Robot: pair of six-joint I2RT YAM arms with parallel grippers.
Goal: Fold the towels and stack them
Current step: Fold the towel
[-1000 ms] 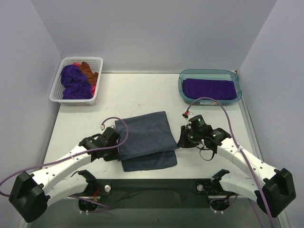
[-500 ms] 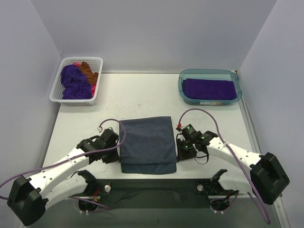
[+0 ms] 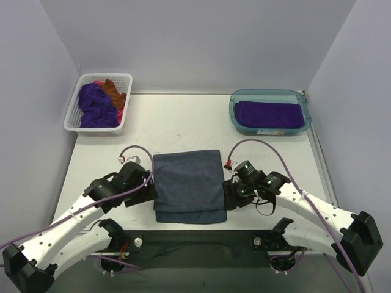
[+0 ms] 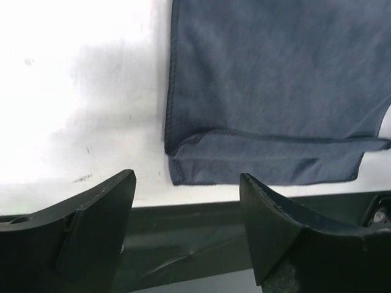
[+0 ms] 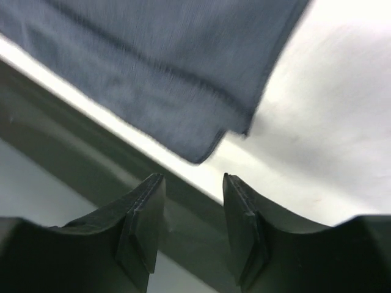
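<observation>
Slate blue-grey towel (image 3: pixel 187 186) is laid flat on the worktop (image 3: pixel 183 122) at the near edge, between the two arms, folded over once. Its lower layer is seen sticking out a little past the upper one along the near side. Left pincer (image 4: pixel 186 183) is held just beside the towel's left edge, jaws wide apart, nothing gripped. Right pincer (image 5: pixel 192 183) is held just beside the near right corner, jaws parted, nothing between them either. Folded purple towel (image 3: pixel 269 114) is seen in the teal tub (image 3: pixel 235 116), far right. Crumpled purple towel (image 3: pixel 95 107), rust-brown towel (image 3: pixel 113 91) and a bit of pink towel (image 3: pixel 120 112) are heaped in the white basket (image 3: pixel 76 122), far left. Step judged: first fold set down and let go. Next move is judged to call for a fresh grip on the corners, probably a second fold across, then transfer onto the one in the tub, with both layers pinched together so the uneven hem is not dragged apart.
</observation>
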